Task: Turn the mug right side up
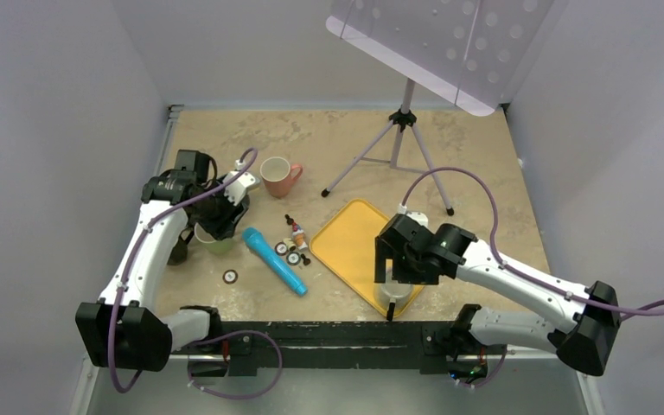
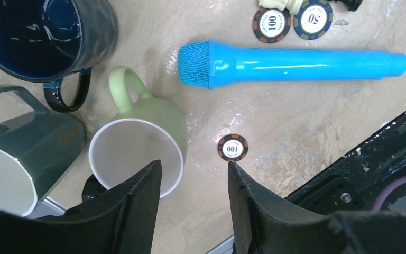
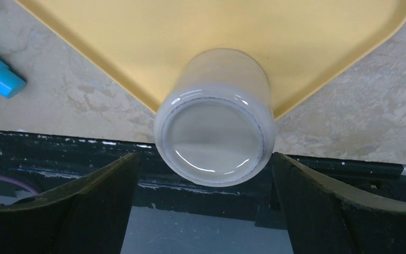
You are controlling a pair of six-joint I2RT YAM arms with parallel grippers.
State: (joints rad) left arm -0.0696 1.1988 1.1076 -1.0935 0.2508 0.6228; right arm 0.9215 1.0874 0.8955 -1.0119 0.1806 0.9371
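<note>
A white mug (image 3: 215,135) stands upside down on the near corner of the yellow tray (image 3: 296,42), its flat base facing the right wrist camera. Its handle is hidden. My right gripper (image 3: 206,156) is open, with the jaws wide on either side of the mug's base and apart from it. In the top view the mug (image 1: 400,296) is mostly hidden under the right gripper (image 1: 395,287). My left gripper (image 2: 193,164) is open and empty above the rim of an upright green mug (image 2: 153,119), seen in the top view at the table's left (image 1: 217,218).
A dark blue mug (image 2: 47,37) and a grey-teal mug (image 2: 31,143) stand by the green one. A blue microphone (image 2: 291,63) and poker chips (image 2: 232,147) lie nearby. A pink mug (image 1: 278,177) and a tripod (image 1: 398,138) stand further back.
</note>
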